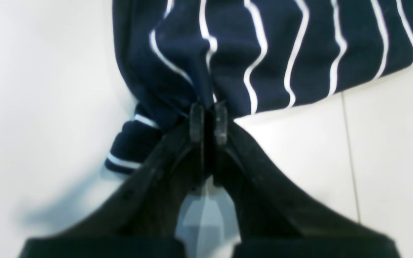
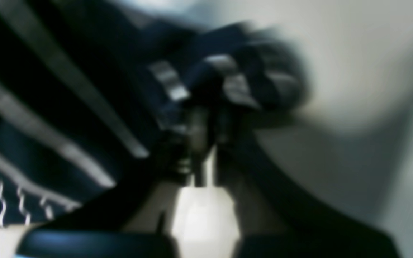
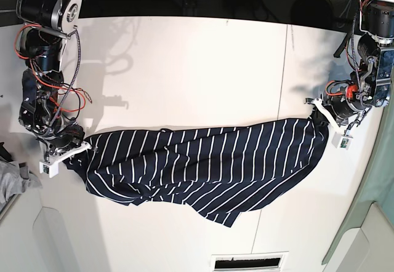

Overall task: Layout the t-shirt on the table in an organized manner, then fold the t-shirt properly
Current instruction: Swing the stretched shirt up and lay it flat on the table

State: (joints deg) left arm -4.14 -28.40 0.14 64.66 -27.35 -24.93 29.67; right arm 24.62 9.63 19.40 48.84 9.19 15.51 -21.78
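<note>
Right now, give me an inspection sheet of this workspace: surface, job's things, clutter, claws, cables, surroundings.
Surface: white table with a thin dark seam line, bare away from the shirt.
Job's things: striped t-shirt stretched between the two arms, rumpled and not flat.
Clutter: grey cloth at the table's edge beside the right arm.
Claws: left claw shut on a pinch of the t-shirt's edge; right claw shut on bunched t-shirt fabric, view blurred.
Cables: red and black wires looped along the right arm, off the shirt.
Surroundings: dark equipment behind the table; details unclear.
</note>
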